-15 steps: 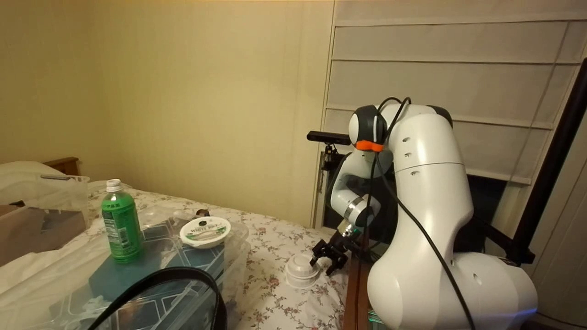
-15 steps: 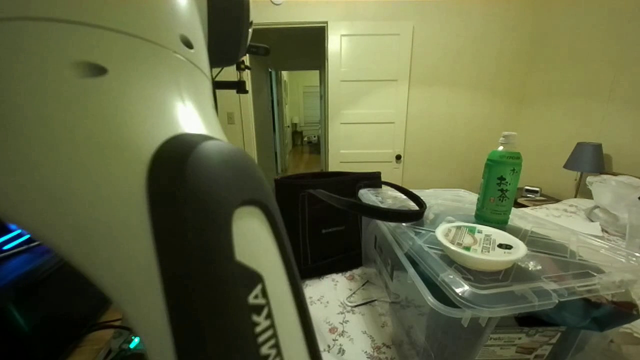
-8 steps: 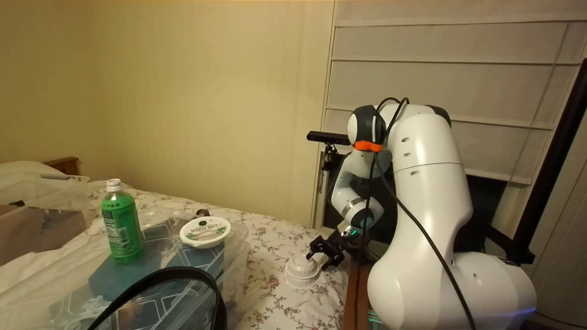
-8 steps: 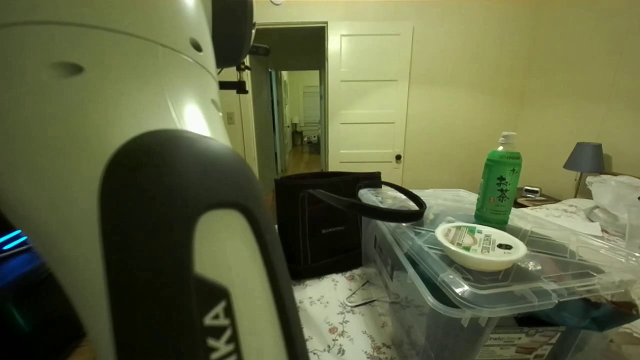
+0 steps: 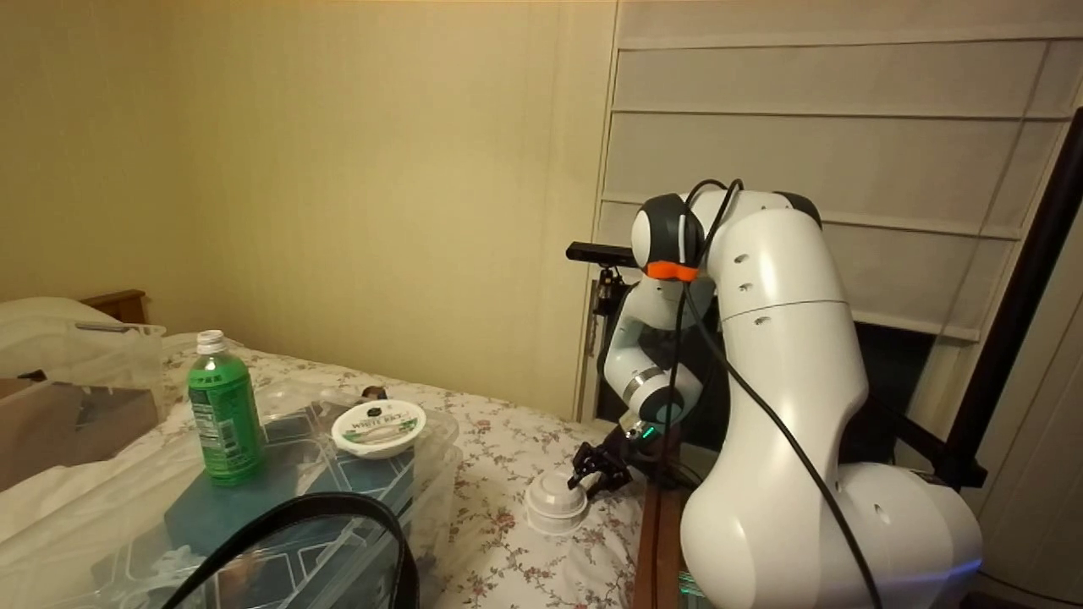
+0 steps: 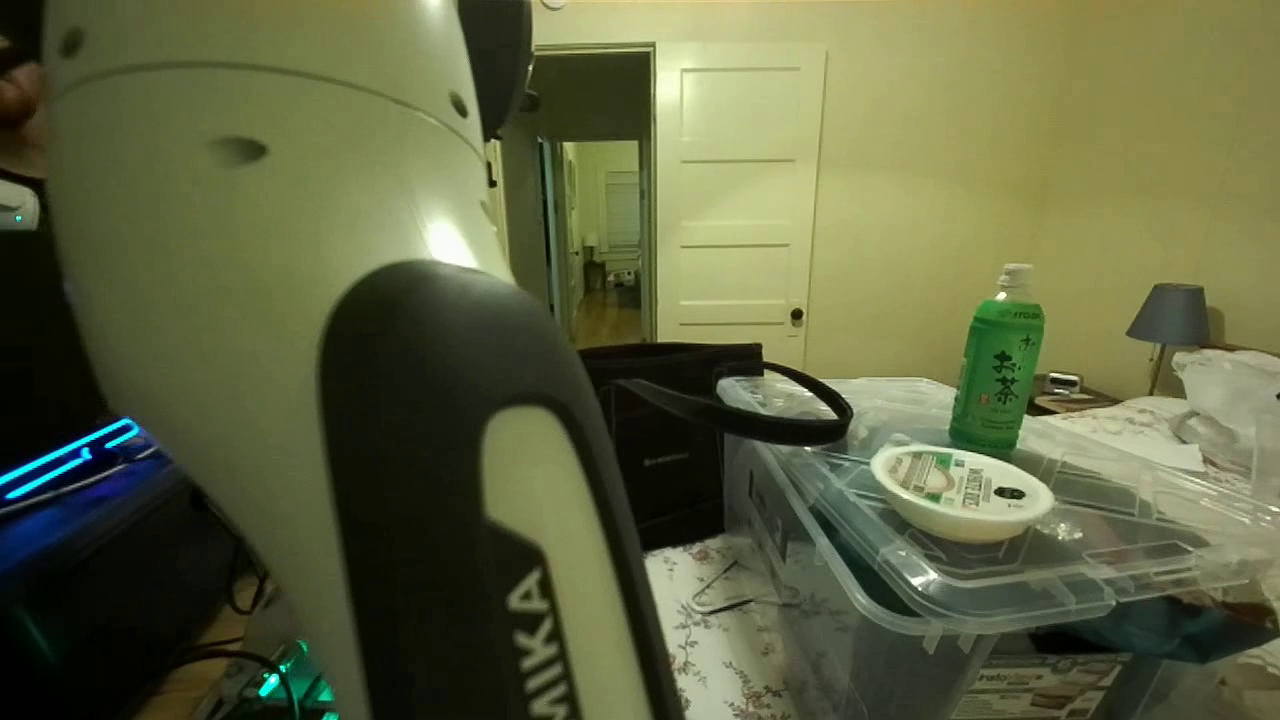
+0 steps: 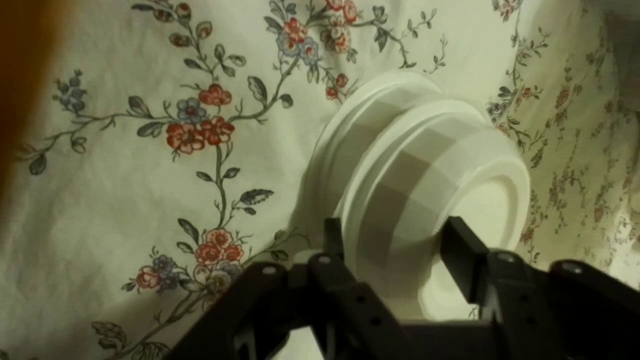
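Two stacked white bowls [image 7: 417, 187] are resting inverted before the tool [image 7: 397, 242], whose fingers [image 7: 462, 262] are standing apart at the upper one; whether they are gripping, I cannot tell.

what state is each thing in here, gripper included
White bowls: two, stacked upside down
Gripper: jaws parted at the white bowls, contact and grip unclear
Green bottle: upright, capped
Rice tub: right side up, covered
Storage bin: lid on top
Black bag: standing upright
Door: open
Window blind: mostly lowered
Lamp: looks unlit
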